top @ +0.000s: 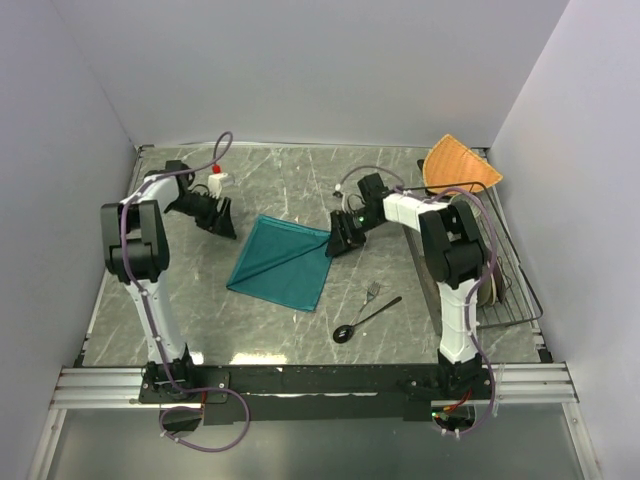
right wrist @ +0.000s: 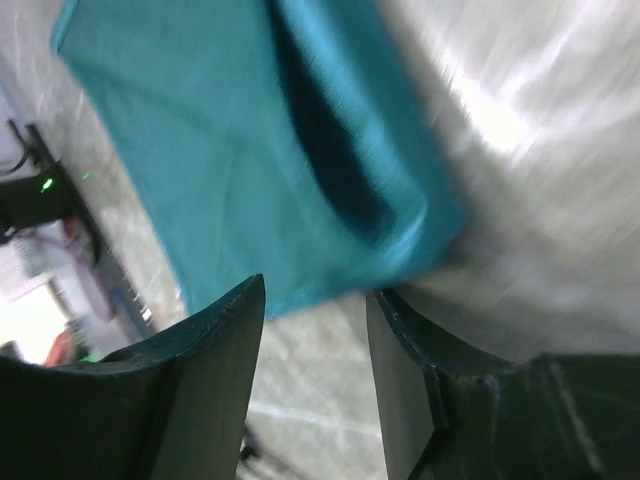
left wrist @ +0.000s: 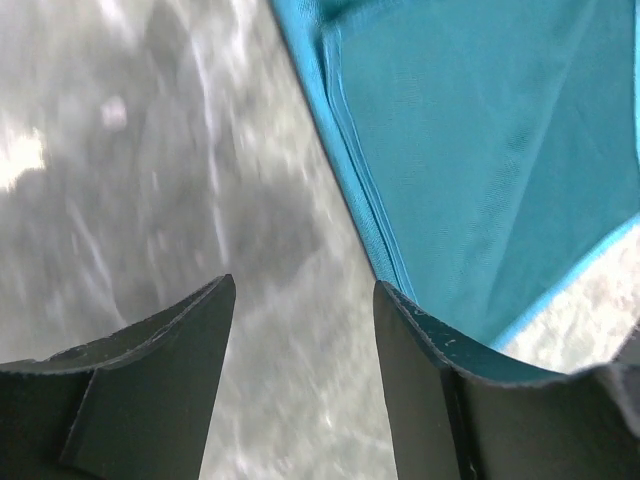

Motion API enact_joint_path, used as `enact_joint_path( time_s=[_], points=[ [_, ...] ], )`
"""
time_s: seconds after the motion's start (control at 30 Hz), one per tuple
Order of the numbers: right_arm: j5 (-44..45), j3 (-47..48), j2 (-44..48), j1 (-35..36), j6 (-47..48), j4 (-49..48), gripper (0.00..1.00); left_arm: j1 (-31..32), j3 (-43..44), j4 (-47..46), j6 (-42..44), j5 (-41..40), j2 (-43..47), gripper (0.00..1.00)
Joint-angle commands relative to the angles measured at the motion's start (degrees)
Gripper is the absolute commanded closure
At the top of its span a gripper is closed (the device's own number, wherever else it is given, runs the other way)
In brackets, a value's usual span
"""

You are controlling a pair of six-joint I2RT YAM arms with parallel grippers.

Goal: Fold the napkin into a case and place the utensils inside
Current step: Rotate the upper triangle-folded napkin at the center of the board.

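Note:
The teal napkin (top: 280, 262) lies folded on the marble table, with a raised fold near its right corner (right wrist: 340, 170). My left gripper (top: 222, 222) hovers just off the napkin's upper left edge, open, with only bare table between its fingers (left wrist: 305, 290); the cloth's layered edge (left wrist: 480, 150) passes beside the right finger. My right gripper (top: 335, 240) is at the napkin's right corner, open, and the corner lies just beyond its fingertips (right wrist: 315, 290). The silver fork (top: 373, 292) and the dark spoon (top: 365, 320) lie to the napkin's lower right.
An orange woven cloth (top: 460, 165) sits at the back right corner. A wire rack (top: 505, 280) with round dishes stands along the right wall behind the right arm. Walls enclose the table on three sides.

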State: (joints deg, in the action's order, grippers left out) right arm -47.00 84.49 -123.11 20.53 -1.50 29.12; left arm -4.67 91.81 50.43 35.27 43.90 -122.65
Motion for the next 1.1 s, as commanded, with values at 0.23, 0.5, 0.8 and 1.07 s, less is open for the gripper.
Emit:
enact_joint_path(
  time_s=[0.23,0.5,0.8,1.07],
  points=[
    [-3.18,-13.12,10.43,6.19,-3.78,-0.74,0.42,-3.68,-7.70,3.09,-0.20,2.07,11.11,0.37],
    [-1.25,-0.04,12.63,1.27,4.75,11.83,0.38,-2.63,-18.59,3.62,-1.69,-2.30,18.14,0.38],
    [4.72,13.76,1.31,-0.14,-4.90,3.40,0.29,1.06,-19.83,3.70,-2.04,-6.81,15.87,0.44],
    [5.34,20.27,-6.26,0.12,-8.43,-1.61,0.19,2.03,-19.57,3.35,-2.92,-9.62,16.39,0.39]
  ],
)
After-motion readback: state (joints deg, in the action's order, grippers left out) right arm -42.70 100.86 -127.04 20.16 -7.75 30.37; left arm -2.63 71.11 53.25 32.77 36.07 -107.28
